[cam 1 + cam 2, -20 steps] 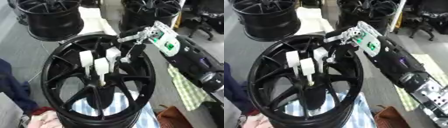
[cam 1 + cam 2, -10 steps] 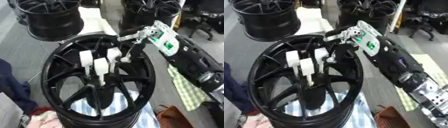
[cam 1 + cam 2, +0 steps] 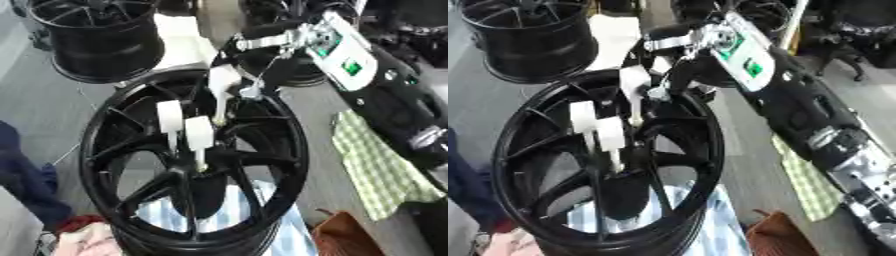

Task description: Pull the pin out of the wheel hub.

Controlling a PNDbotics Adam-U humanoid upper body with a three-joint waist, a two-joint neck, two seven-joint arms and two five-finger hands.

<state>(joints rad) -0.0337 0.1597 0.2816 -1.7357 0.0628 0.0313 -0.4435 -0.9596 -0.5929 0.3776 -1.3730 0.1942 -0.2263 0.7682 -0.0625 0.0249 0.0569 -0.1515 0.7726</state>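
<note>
The right hand (image 3: 249, 60) is curling its fingers (image 3: 229, 52) around a white-handled pin (image 3: 222, 86), holding it above the black wheel hub (image 3: 192, 160). Two more white pins (image 3: 184, 131) are standing in the hub's centre, below and left of those fingers.

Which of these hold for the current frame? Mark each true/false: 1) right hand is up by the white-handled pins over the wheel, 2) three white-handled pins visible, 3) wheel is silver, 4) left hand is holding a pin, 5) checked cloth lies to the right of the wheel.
1) True: the right hand is at the upper pin over the wheel.
2) True: that pin plus two lower pins near the hub.
3) False: the wheel is black.
4) False: no left hand shows in either view.
5) True: the checked cloth lies right of the wheel.
</note>
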